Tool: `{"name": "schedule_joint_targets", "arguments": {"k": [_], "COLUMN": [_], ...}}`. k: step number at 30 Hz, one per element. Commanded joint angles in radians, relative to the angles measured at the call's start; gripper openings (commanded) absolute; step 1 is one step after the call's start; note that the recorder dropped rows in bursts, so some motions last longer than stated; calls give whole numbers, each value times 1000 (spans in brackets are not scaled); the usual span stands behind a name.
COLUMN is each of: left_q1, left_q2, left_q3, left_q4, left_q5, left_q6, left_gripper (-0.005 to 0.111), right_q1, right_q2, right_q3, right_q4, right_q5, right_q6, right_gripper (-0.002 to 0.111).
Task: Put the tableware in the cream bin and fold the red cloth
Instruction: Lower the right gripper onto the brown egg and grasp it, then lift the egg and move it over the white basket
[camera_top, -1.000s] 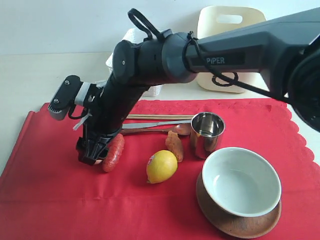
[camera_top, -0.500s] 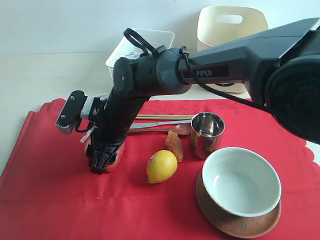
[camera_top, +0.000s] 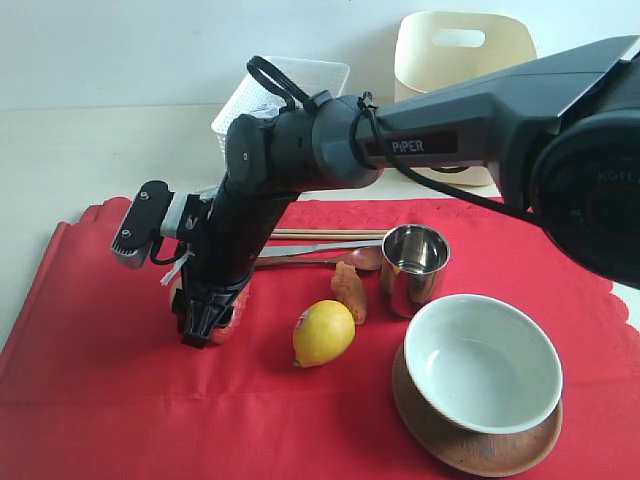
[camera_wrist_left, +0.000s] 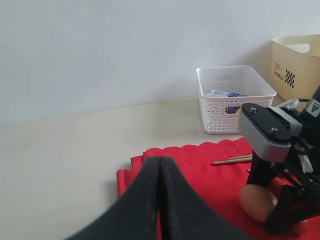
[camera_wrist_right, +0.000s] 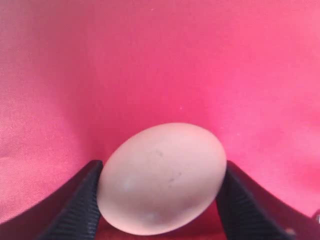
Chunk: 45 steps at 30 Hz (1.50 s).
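Straddling an egg (camera_wrist_right: 162, 177) on the red cloth (camera_top: 100, 380), the right gripper (camera_top: 207, 322) has reached across to the left side. Its jaws stand fairly wide, and both pads appear to touch the shell. Whether the egg is pinched firmly or has left the fabric cannot be told from the close view.

The left gripper (camera_wrist_left: 159, 195) hangs shut and empty over the cloth's near corner.

None of the tableware is in the cream bin (camera_top: 420, 50), which stands behind the cloth, well apart from the egg. The bowl (camera_top: 480, 365) sits on the wooden plate (camera_top: 470, 450). The steel cup (camera_top: 413, 265) stands upright beside them, and the chopsticks (camera_top: 320, 233), knife (camera_top: 310, 250) and spoon (camera_top: 365, 258) lie just behind the arm.

The main risk is probably the shell. Too hard a squeeze cracks it, while too light a hold on the curved surface lets it roll free and drop. A low lift could also snag and bunch the cloth. A careless swing of the forearm might sweep the chopsticks or tip the cup.
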Motion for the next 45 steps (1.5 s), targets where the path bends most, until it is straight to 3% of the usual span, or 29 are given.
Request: {"name": "schedule_joint_targets", "arguments": {"k": [1, 20, 33, 45], "left_q1": [-6, -6, -6, -6], "left_q2": [-6, -6, -6, -6], "left_q3": [3, 3, 3, 3], "left_q4": [-1, -1, -1, -1], "left_q5": [-1, -1, -1, -1], "left_q6": [-2, -1, -2, -4], "left_gripper": [1, 1, 1, 1], "right_q1": [1, 1, -5, -145], "right_q2": [0, -98, -237, -256], "right_q3": [-7, -7, -11, -11], "right_q4": [-3, 7, -136, -158], "right_q5": [-2, 79, -15, -192], "right_q6": [7, 22, 225, 358], "right_gripper": [0, 0, 0, 0]}}
